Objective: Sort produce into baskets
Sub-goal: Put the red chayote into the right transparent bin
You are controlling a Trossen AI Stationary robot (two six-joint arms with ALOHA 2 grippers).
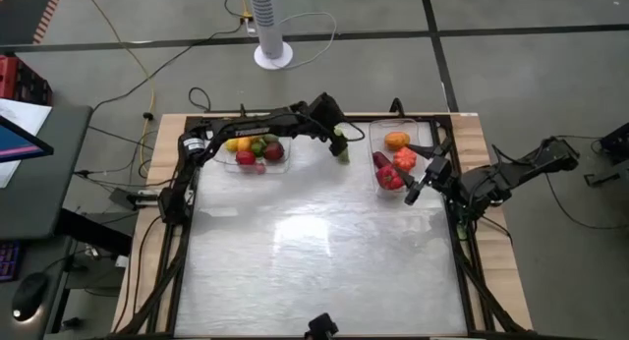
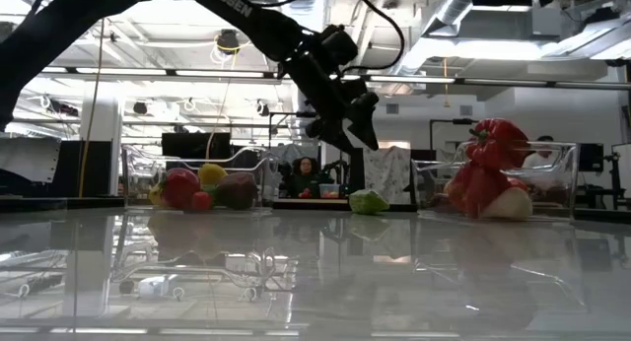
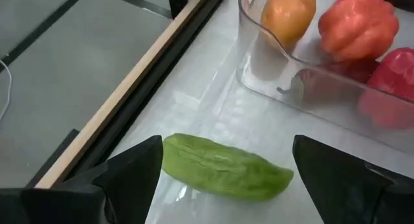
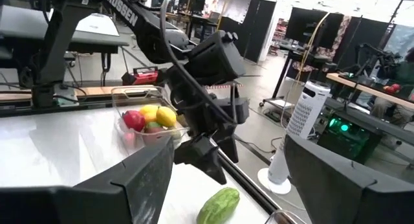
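Observation:
A green, elongated piece of produce [image 3: 223,167] lies on its side on the white table, between the two clear baskets near the far edge [image 1: 342,151]. My left gripper [image 2: 363,134] hangs open just above it, one finger on either side, touching nothing. The left basket [image 1: 285,165] holds yellow, green, red and dark pieces. The right basket [image 1: 375,134] holds an orange piece [image 3: 288,13], a red pepper [image 3: 359,23] and other red pieces. My right gripper [image 1: 415,191] waits open and empty high in the air over the right basket.
A wooden border [image 3: 129,94] runs along the table's far edge, right behind the green piece. Beyond it a white fan base [image 1: 273,55] and cables lie on the floor. The white tabletop [image 1: 314,261] stretches toward the near edge. A person [image 2: 306,173] sits far behind.

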